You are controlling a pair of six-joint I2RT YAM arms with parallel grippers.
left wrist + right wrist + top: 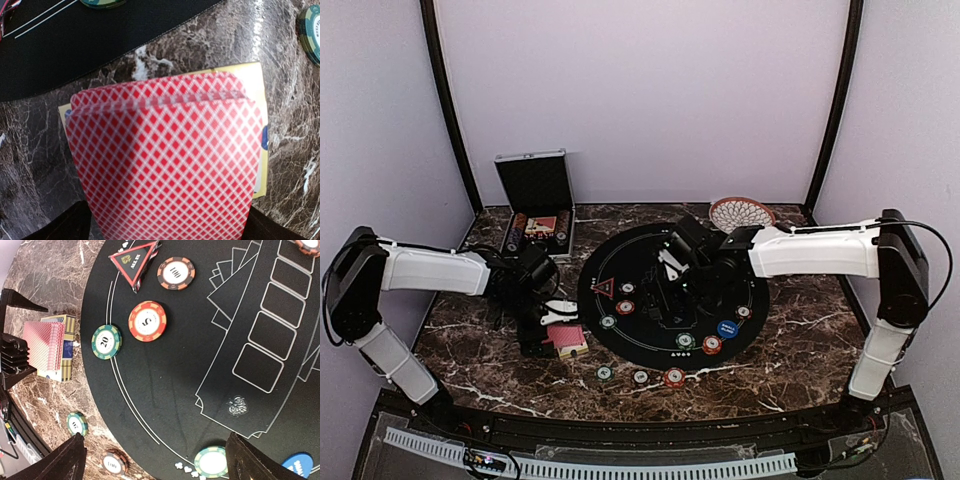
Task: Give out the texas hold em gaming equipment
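A stack of red-backed playing cards [165, 150] lies on a yellow card box [257, 85] on the marble, left of the black round mat [642, 346]. My left gripper [167, 226] is open, a finger on either side of the stack [566, 339]; whether they touch it does not show. On the mat lie the red-edged triangle marker [134, 260], a red chip [147, 321], a green chip [106, 341] and an orange chip [175, 273]. My right gripper [157, 465] hangs open above the mat's middle [662, 298], with nothing between its fingers. More chips [711, 345] sit at the mat's front right.
Three chips [640, 377] lie on the marble in front of the mat. An open silver case [535, 198] holding more chips stands at the back left. A round woven dish [741, 213] is behind the mat at the right.
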